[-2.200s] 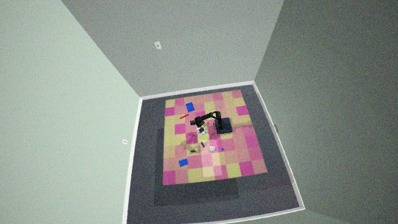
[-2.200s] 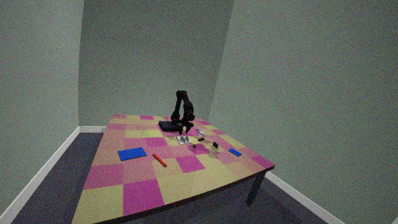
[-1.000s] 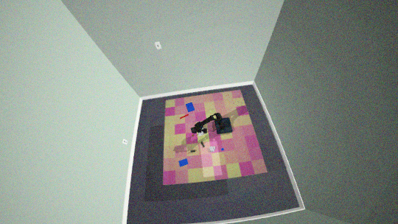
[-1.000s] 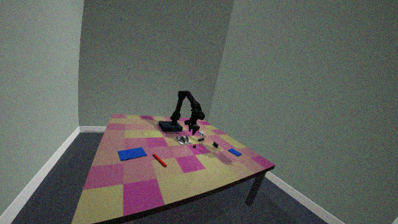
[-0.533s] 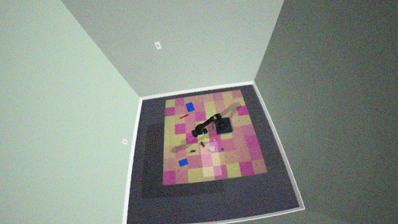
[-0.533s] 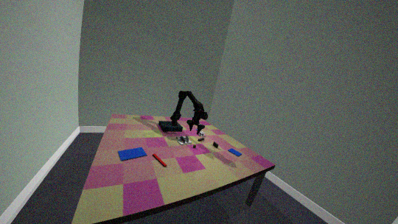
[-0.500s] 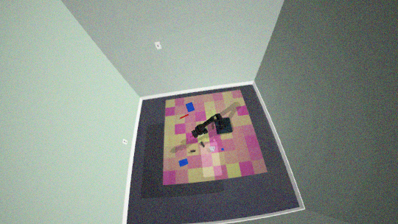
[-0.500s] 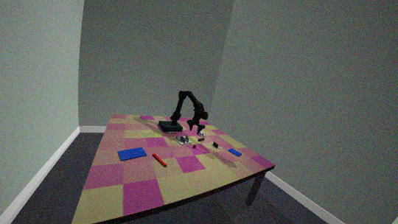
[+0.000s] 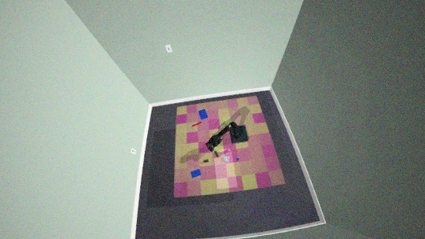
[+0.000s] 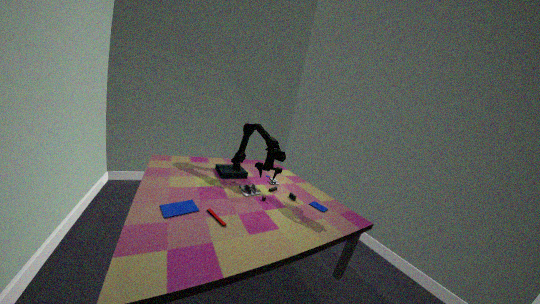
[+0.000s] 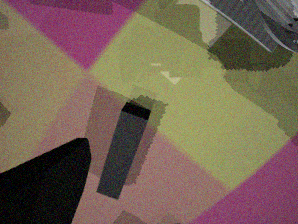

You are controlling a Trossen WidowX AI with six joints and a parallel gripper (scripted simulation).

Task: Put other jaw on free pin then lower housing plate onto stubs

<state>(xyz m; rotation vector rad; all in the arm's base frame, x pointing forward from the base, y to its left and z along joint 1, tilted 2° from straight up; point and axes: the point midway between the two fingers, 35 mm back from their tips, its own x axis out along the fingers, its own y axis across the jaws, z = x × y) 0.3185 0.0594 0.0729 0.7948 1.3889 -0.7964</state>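
The grey gear-and-jaw assembly (image 10: pixel 249 190) (image 11: pixel 255 17) stands on the table, at the top right of the wrist view and cut off there. In the top view the arm seems to hide it. Teeth, pins and meshing cannot be made out. A small whitish piece (image 9: pixel 227 159) (image 10: pixel 273 182) lies on the table beyond the gripper; whether it is the housing plate cannot be told. My gripper (image 9: pixel 211 148) (image 10: pixel 268 176) is open and empty, above the table and off to the side of the assembly. One black finger shows at the lower left of the wrist view.
A dark block (image 9: pixel 216 153) (image 10: pixel 272 189) (image 11: pixel 122 152) lies near the gripper, with another dark block (image 9: pixel 205 160) (image 10: pixel 292 197) farther out. Two blue plates (image 9: pixel 203 114) (image 10: pixel 179 208) (image 9: pixel 195 173) (image 10: pixel 318 206), a red bar (image 9: pixel 197 124) (image 10: pixel 216 217) and a tiny blue piece (image 9: pixel 237 159) lie around.
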